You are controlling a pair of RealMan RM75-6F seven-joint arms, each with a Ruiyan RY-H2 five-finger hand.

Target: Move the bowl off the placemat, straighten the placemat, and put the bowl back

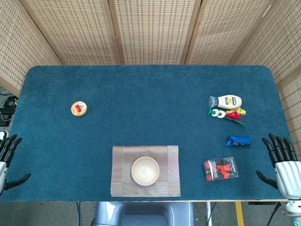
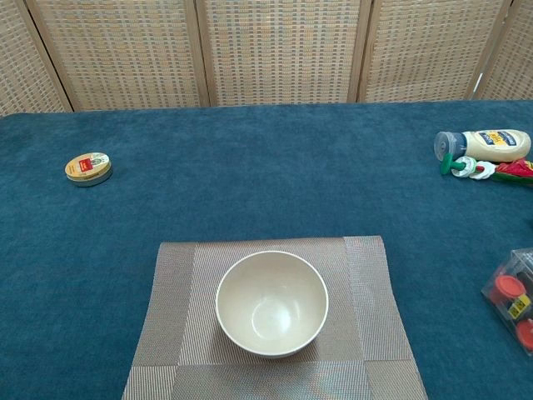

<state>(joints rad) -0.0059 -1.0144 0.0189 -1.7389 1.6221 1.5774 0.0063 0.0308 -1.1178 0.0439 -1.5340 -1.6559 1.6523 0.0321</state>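
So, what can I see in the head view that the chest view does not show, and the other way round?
Only the head view shows the left hand and right hand, both open at the table's near corners, and the blue clip. The chest view shows nothing extra; it only brings the bowl's inside closer. Both show the bowl on the placemat, the round tin, the lying bottle and the clear box.

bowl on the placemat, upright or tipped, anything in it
Upright and empty. The bowl sits rim-up on the placemat, and the chest view shows its bare pale inside down to the bottom.
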